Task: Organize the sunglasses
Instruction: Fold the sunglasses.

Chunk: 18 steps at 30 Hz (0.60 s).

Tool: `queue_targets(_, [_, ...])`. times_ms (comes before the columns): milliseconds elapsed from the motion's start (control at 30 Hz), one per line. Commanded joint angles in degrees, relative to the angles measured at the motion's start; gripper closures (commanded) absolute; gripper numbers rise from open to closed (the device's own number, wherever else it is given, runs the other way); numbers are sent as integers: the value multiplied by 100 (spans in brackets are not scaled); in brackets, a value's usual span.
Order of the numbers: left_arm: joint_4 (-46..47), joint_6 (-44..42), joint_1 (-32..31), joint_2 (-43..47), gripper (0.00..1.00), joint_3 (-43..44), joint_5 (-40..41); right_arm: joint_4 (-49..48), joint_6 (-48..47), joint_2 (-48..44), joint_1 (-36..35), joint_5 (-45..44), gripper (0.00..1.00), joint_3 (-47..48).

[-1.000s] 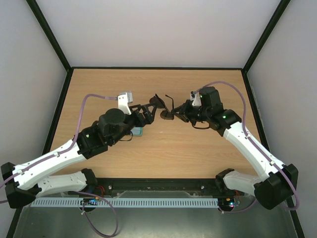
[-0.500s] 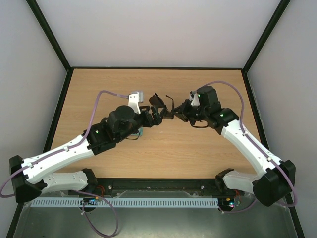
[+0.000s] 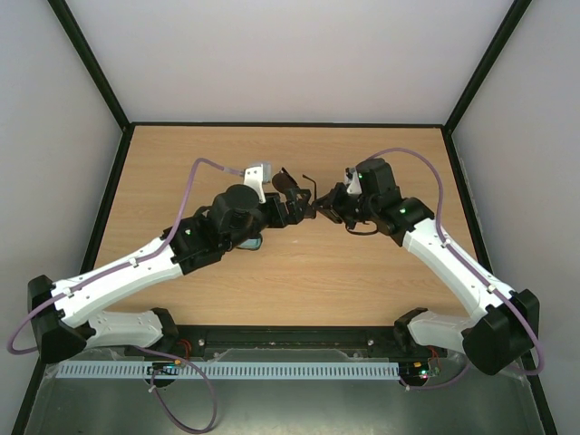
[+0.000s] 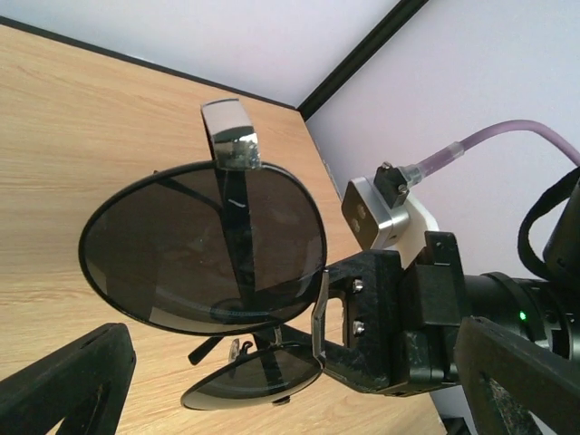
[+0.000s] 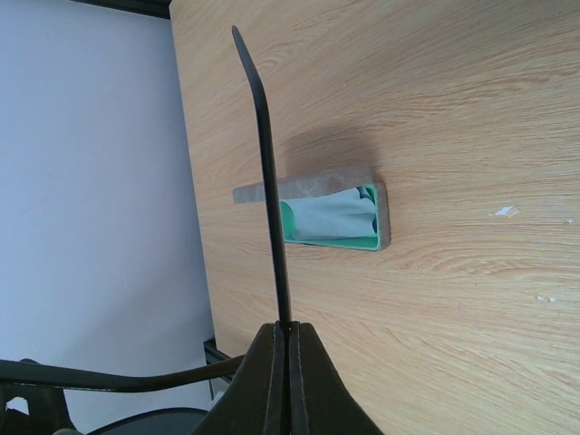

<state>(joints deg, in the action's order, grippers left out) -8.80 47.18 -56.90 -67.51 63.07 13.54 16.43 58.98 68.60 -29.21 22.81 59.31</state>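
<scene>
Right wrist: right pincer (image 5: pixel 288 326) clamps sunglasses (image 5: pixel 269 181) temple; left pincer (image 4: pixel 292 337) wide open.

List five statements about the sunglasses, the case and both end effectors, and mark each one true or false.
1. The right end effector is shut on a temple arm of the sunglasses. True.
2. The sunglasses lie flat on the table. False: the right end effector holds them up.
3. The case is closed. False: it is open, with its green lining showing.
4. The left end effector has its fingers spread apart. True.
5. The cloth lies on the table outside the case. False: it sits inside the case.
</scene>
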Motion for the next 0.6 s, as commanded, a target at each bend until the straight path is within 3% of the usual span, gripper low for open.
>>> queue_targets(0, [-225,61,39,4,0,185,-1,137,-80,-47,-29,-22,99,189])
queue_targets(267, [80,125,383,471,1,-247,-230,159,-80,-103,-34,217,99,214])
queue_targets(567, [288,133,644,399,1,-219,-698,162,-89,-54,-149,155,99,189])
